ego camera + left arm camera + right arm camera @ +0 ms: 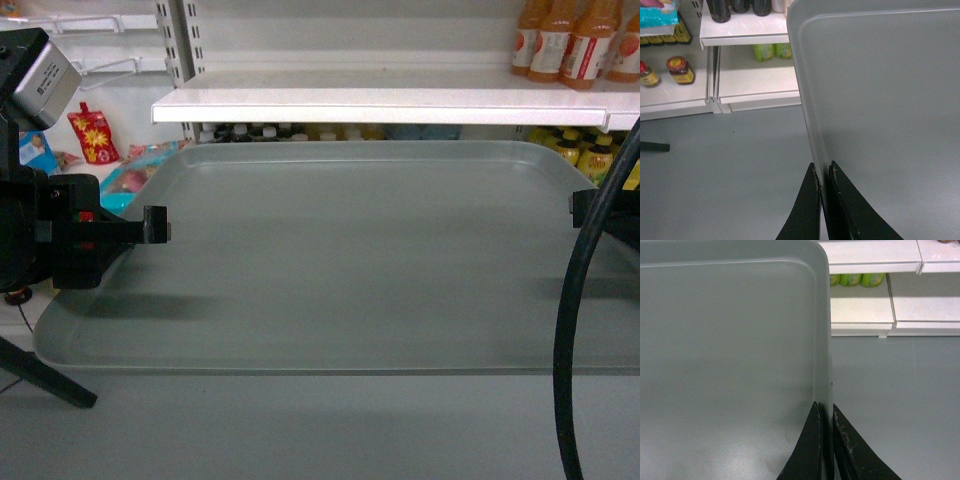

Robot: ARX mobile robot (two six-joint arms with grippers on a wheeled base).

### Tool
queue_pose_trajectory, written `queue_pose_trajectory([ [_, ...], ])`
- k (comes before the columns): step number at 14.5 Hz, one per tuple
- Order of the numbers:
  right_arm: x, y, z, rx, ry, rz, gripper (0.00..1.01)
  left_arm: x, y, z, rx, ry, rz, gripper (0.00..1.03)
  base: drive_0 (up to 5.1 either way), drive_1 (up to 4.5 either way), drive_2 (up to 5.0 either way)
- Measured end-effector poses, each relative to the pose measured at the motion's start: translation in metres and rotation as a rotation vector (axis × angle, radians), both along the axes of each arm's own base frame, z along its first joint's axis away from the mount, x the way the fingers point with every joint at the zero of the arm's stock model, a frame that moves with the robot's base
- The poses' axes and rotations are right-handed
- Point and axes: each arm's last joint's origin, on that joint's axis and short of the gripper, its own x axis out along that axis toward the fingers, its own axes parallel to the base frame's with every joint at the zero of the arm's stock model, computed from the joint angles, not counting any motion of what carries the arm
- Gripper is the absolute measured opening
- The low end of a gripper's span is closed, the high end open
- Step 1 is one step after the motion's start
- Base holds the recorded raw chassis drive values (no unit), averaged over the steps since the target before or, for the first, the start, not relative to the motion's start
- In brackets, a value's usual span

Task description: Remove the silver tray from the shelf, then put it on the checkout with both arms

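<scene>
The silver tray (350,260) hangs level above the grey floor, carried by its two short ends. My left gripper (155,225) is shut on the tray's left rim; in the left wrist view the fingers (810,200) of this gripper (823,172) pinch the rim of the tray (880,100). My right gripper (580,205) is shut on the right rim; in the right wrist view that gripper (824,410) clamps the edge of the tray (730,350). The checkout is out of view.
A white rack board (380,100) with orange bottles (565,40) juts out just above the tray's far edge. Low racks hold jars (680,70) and green bottles (860,279). A black cable (570,330) loops at the right, and a black stand leg (45,375) crosses the floor at the left.
</scene>
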Motion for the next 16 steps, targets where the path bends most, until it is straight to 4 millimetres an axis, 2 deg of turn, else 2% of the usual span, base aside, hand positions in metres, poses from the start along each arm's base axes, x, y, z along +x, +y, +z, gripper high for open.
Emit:
queue_pose_trajectory([
  [16, -0.0004, -0.0003, -0.0007, -0.002, 0.009, -0.001, 0.03, -0.0004, -0.0005, -0.0004, 0.0, 0.003, -0.003, 0.03, 0.0, -4.21, 4.3],
])
